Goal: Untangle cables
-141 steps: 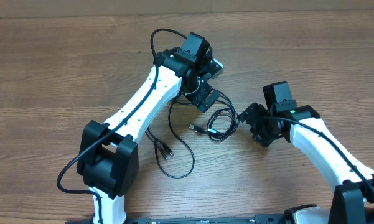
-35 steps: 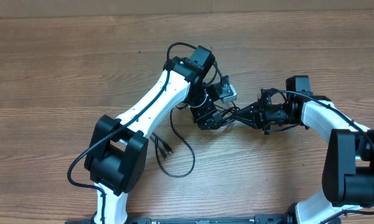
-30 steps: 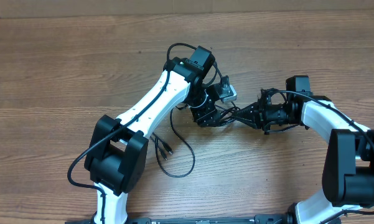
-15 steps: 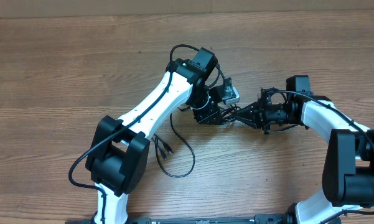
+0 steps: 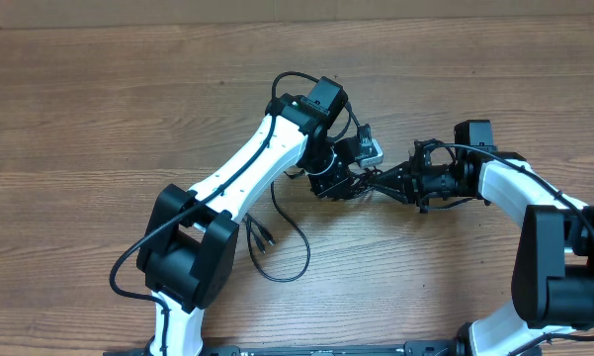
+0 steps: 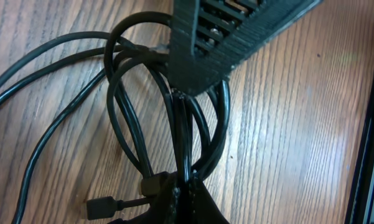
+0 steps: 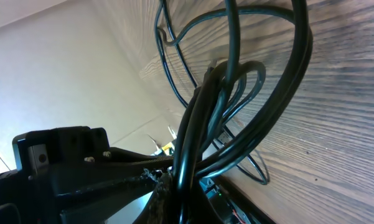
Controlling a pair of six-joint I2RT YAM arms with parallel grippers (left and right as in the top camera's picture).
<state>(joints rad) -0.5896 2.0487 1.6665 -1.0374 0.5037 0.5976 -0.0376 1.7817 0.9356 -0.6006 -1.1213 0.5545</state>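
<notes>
My left gripper (image 5: 342,184) has just closed. A second ago its jaws stood apart around the cables (image 5: 362,181); now they pinch the bundled loops. My right gripper (image 5: 381,184) has not moved and stays clamped on the same bundle, nose to nose with the left. The bundle sits between the two at mid-table (image 5: 99,119). One loose strand still trails across the wood beside my left arm, its plugs (image 5: 264,240) lying flat.

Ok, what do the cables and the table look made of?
Cables: probably a rubber or soft plastic jacket, black and smooth with a faint sheen. They bend into tight loops without kinking.
Table: wood or a wood-look laminate with a matte brown finish. Grain lines run along it, but which of the two cannot be told.
</notes>
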